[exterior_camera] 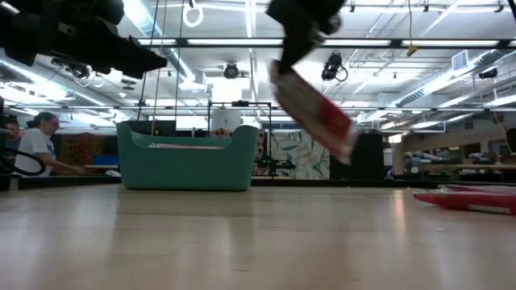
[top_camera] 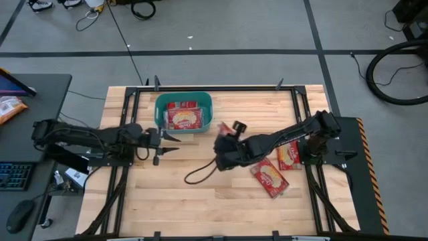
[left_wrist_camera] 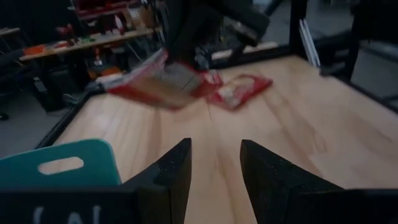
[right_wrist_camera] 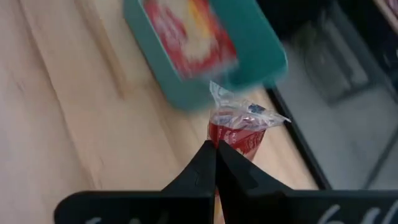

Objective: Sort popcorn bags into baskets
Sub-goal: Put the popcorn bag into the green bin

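My right gripper (top_camera: 223, 135) hangs over the table's middle, just right of the teal basket (top_camera: 184, 112), shut on a red popcorn bag (exterior_camera: 312, 103). The basket stands near the far edge with red packets (top_camera: 183, 118) lying in it. Two more red packets (top_camera: 289, 154) (top_camera: 270, 179) lie flat on the wood near the right arm. My left gripper (top_camera: 175, 143) hovers open to the basket's near left, and its fingers (left_wrist_camera: 177, 165) point toward the held bag (left_wrist_camera: 160, 82). My right gripper (right_wrist_camera: 216, 148) pinches the popcorn bag between its two shut fingers at one end (right_wrist_camera: 231, 140). The bag is lifted clear of the table and hangs tilted below the gripper, with its lower end (exterior_camera: 343, 138) slanting away. Its crimped clear seam (right_wrist_camera: 244, 116) sticks out beyond the fingertips.
A dark cable loop (top_camera: 200, 173) hangs from my right arm's wrist over the table's middle. A black frame (top_camera: 134, 100) runs around the table's sides. Bare wood (top_camera: 221, 207) stretches along the near edge. A side desk with a keyboard (top_camera: 15, 175) stands to the left.
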Controlling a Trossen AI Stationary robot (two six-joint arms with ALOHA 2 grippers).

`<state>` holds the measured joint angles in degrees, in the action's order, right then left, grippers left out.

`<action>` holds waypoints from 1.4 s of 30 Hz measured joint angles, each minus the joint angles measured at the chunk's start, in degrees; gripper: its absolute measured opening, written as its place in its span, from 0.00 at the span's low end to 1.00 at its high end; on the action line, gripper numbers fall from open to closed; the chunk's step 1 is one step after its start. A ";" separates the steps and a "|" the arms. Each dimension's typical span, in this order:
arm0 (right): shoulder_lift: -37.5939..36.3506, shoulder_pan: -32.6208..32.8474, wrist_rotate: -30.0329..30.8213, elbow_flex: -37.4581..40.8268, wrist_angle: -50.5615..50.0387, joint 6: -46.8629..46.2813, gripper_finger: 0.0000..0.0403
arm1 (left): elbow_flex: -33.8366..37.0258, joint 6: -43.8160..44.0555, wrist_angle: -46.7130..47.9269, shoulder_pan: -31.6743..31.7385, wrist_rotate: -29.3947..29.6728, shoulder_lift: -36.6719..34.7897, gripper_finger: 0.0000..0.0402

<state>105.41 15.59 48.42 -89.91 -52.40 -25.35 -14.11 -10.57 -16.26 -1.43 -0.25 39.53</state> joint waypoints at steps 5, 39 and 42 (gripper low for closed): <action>0.02 -3.31 -0.26 0.00 18.60 18.23 0.02 | 2.09 2.53 1.39 0.02 0.00 -7.67 0.35; 0.44 -31.95 -53.57 11.10 67.99 26.71 0.23 | 2.53 17.45 13.17 -2.36 1.69 -15.52 0.35; -0.59 -31.94 -53.55 11.10 63.55 26.05 0.27 | 2.53 17.12 13.22 -2.36 1.72 -15.52 0.35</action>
<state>104.81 -16.35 -5.13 -78.81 11.15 0.70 -11.57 6.55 -3.05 -3.79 1.48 24.01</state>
